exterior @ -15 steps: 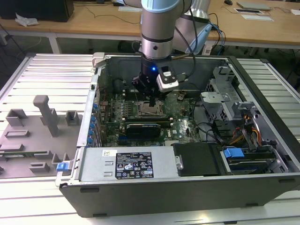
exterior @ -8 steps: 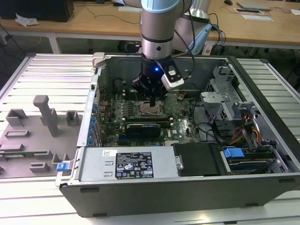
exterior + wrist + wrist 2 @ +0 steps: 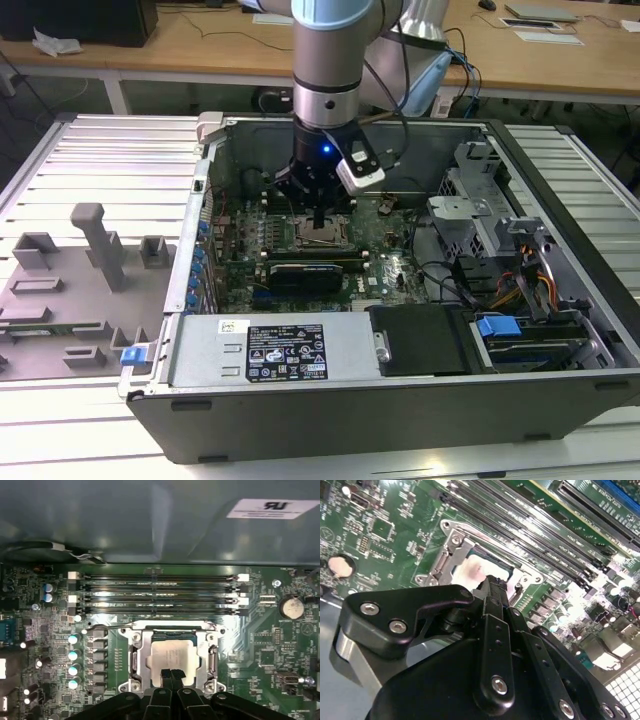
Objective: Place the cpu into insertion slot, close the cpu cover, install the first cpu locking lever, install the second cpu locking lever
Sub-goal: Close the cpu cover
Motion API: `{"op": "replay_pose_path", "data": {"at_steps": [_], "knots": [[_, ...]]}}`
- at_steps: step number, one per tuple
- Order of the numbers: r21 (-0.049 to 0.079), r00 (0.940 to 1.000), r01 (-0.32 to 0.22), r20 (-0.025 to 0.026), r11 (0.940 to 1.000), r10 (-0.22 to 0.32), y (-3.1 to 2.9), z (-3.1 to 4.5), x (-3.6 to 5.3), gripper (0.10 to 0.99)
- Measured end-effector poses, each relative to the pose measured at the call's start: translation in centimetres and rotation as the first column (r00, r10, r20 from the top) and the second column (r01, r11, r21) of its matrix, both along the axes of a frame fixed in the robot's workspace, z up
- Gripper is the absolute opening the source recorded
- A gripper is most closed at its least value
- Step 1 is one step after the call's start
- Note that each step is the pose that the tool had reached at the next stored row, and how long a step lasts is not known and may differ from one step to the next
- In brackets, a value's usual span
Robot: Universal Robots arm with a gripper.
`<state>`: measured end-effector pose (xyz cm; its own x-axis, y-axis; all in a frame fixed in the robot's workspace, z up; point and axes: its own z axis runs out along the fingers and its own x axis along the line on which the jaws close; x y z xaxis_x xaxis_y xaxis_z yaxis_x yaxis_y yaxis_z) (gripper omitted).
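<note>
The gripper point(image 3: 170, 673) held its two black fingers pressed together, with no gap between the tips and nothing clamped between them. In the first wrist view the closed tips sat at one edge of the cpu point(image 3: 172, 654), over the rim of the socket; whether they actually touched the metal could not be told. The cpu lay flat in the insertion slot point(image 3: 169, 632), its pale silver face showing through the square window of the cpu cover point(image 3: 144, 652), which lay flat over the socket. Four long black memory slots point(image 3: 160, 592) ran just beside the socket on the green motherboard point(image 3: 260, 645). In the second wrist view the fingertips pointed at the bright face of the chip, close above it. In the exterior view the arm reached straight down into the open computer case point(image 3: 420, 395), the gripper low over the socket near the middle of the board.
</note>
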<state>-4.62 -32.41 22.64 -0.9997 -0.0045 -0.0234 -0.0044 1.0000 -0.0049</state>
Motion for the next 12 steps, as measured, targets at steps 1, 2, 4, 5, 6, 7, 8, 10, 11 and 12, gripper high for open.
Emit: {"op": "replay_pose_path", "data": {"at_steps": [1, 2, 4, 5, 6, 7, 8, 10, 11, 12], "knots": [[0.0, 1.0, 0.0, 0.0, 1.0, 0.0, 0.0, -0.08, -0.14, 0.106], [0.0, 1.0, 0.0, 0.0, 1.0, 0.0, 0.0, -0.19, -0.3, 0.106], [0.0, 1.0, 0.0, 0.0, 1.0, 0.0, 0.0, -0.41, -0.51, 0.106], [0.0, 1.0, 0.0, 0.0, 1.0, 0.0, 0.0, -0.54, -0.62, 0.106], [0.0, 1.0, 0.0, 0.0, 1.0, 0.0, 0.0, -0.69, -0.76, 0.106], [0.0, 1.0, 0.0, 0.0, 1.0, 0.0, 0.0, -0.9, -0.99, 0.106], [0.0, 1.0, 0.0, 0.0, 1.0, 0.0, 0.0, -1.02, -1.16, 0.106], [0.0, 1.0, 0.0, -0.0001, 1.0, 0.0, -0.01, -1.22, -1.59, 0.106], [0.0, 1.0, 0.0, 0.0, 1.0, 0.0, 0.0, -1.28, -1.78, 0.106], [0.008, 1.0, 0.0, 0.0001, 1.0, 0.0, 0.0, -1.31, -1.85, 0.106]]}}
